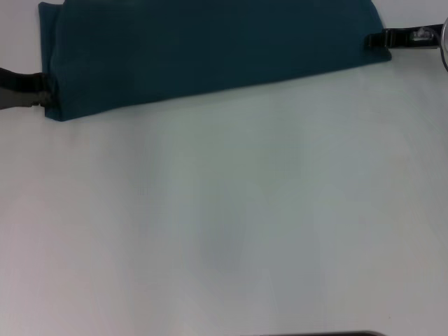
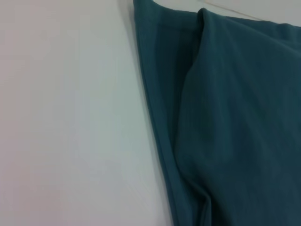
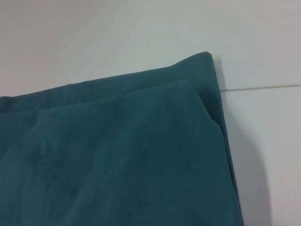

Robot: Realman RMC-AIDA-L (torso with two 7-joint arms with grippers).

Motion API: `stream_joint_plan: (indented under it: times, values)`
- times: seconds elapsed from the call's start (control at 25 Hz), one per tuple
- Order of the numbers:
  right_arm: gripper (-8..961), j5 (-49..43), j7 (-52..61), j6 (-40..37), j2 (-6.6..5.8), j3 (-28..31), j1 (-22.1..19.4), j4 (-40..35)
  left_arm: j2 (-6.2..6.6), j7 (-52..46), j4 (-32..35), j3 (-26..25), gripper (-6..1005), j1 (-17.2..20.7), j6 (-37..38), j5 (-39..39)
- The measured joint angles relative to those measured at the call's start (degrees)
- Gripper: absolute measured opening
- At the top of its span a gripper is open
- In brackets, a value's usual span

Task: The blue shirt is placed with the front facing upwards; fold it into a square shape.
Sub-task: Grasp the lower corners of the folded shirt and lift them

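Note:
The blue shirt lies folded into a long dark teal band across the far part of the white table, running out of the head view at the top. No lettering or label shows. My left gripper is at the band's near left corner, touching its edge. My right gripper meets the band's right end. The left wrist view shows the shirt in stacked layers with a hemmed edge. In the right wrist view a folded corner of the shirt lies flat on the table.
Bare white table fills the near and middle of the head view. A thin seam line crosses the tabletop beside the shirt's corner. A dark strip shows at the near edge.

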Motion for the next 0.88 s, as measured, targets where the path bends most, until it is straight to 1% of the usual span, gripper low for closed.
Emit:
stream_joint_plan:
  times: [0.04,0.24,0.48,0.8,0.88]
  values:
    - [603,0.0,0.0,0.2,0.0,-0.1,0.0,0.0,0.0,0.0,-0.1,0.0,6,0.0,0.0,0.0]
    - [421,0.0,0.1,0.7,0.05,-0.5,0.0,0.1,0.0,0.0,-0.2,0.0,6,0.0,0.1,-0.1]
    - [413,-0.1,0.2,0.6,0.08,-1.6,0.0,0.2,0.0,0.0,-0.3,0.0,5,0.0,0.3,-0.1]
    - [322,-0.4,0.5,0.6,0.08,-2.4,0.0,0.2,-0.08,0.0,-0.4,-0.2,5,0.0,0.4,-0.1]
    - [245,-0.4,0.3,0.6,0.08,-2.4,0.1,0.2,-0.08,0.0,-0.4,-0.1,5,0.0,0.4,-0.1]
